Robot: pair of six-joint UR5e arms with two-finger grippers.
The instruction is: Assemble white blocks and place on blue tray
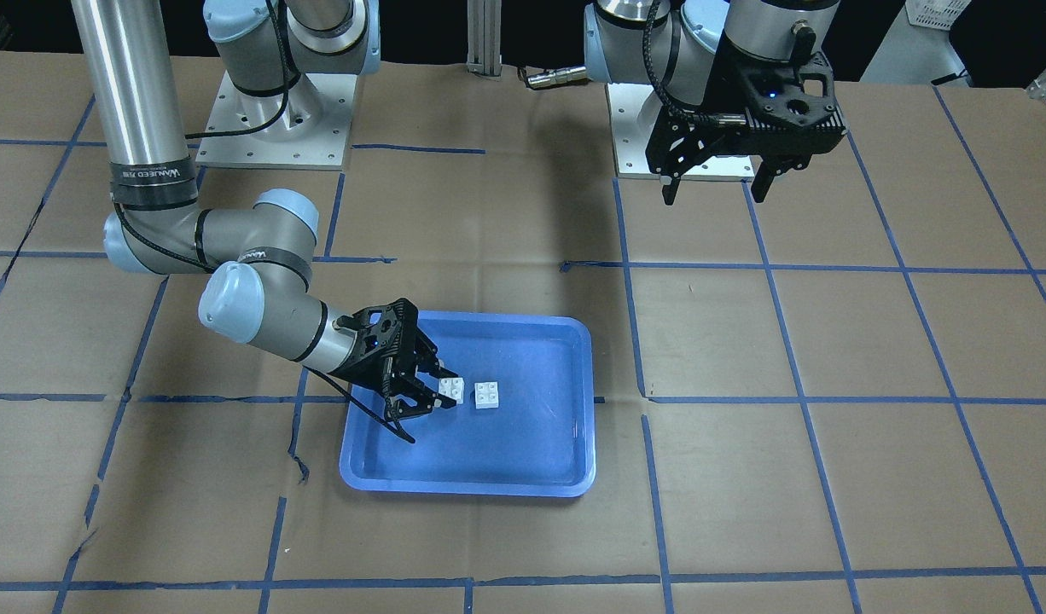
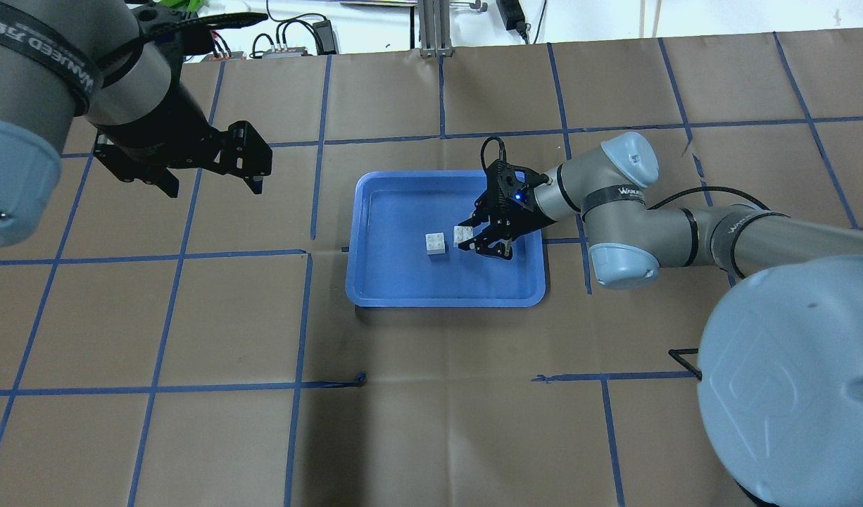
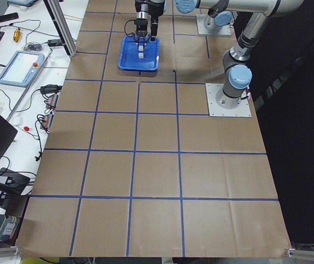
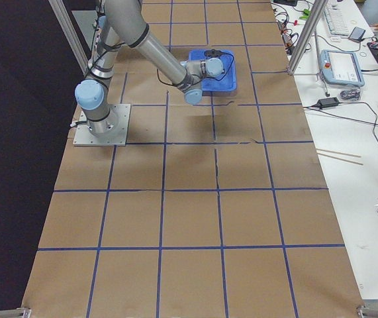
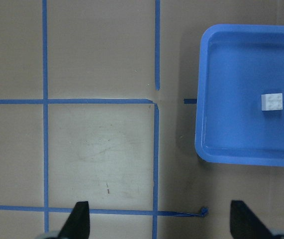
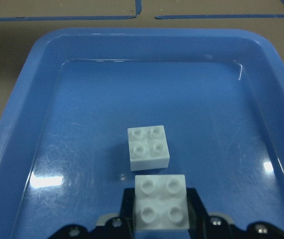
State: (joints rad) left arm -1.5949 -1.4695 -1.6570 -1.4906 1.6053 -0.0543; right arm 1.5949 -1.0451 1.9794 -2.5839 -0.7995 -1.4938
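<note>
The blue tray (image 1: 467,489) lies on the table's middle, also in the overhead view (image 2: 445,301). One white block (image 1: 488,395) rests studs up on the tray floor (image 6: 148,147). My right gripper (image 1: 438,392) is low over the tray and shut on the second white block (image 6: 160,201), studs up, held right beside the resting one (image 2: 436,243). The held block shows in the overhead view (image 2: 464,234). My left gripper (image 1: 713,198) hangs open and empty, high above the table, well away from the tray (image 5: 201,99).
The table is covered in brown paper with a grid of blue tape lines (image 2: 305,253). The two arm bases (image 1: 276,128) stand at the robot's edge. Monitors, cables and a teach pendant (image 3: 20,66) lie on benches beyond the table's sides.
</note>
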